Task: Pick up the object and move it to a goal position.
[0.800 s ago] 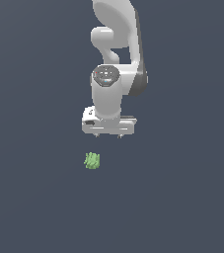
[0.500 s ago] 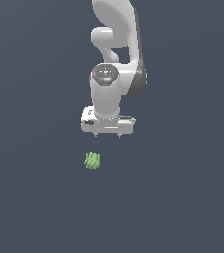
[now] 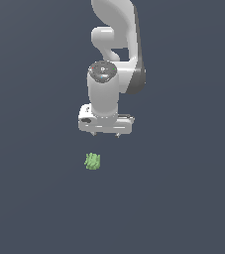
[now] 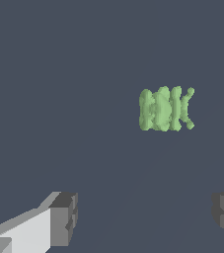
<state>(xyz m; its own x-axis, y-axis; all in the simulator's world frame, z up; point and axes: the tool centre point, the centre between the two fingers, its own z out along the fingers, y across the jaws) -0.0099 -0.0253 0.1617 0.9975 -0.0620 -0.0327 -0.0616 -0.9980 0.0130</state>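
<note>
The object [image 3: 92, 161] is a small light-green ridged blob lying on the dark grey floor. It also shows in the wrist view [image 4: 166, 109]. My white gripper [image 3: 105, 134] hangs above it, a little to the exterior view's right, and does not touch it. Its jaws are wide apart and empty. Only the short tips of the fingers show in the exterior view. In the wrist view the gripper [image 4: 145, 217] shows two dark fingertips [image 4: 64, 218] far apart, with the object beyond them, apart from both.
The white arm [image 3: 115, 39] rises from the gripper toward the top of the exterior view. The plain dark grey floor [image 3: 183, 198] spreads on all sides.
The gripper has moved slightly up and to the exterior view's left. The object has not moved.
</note>
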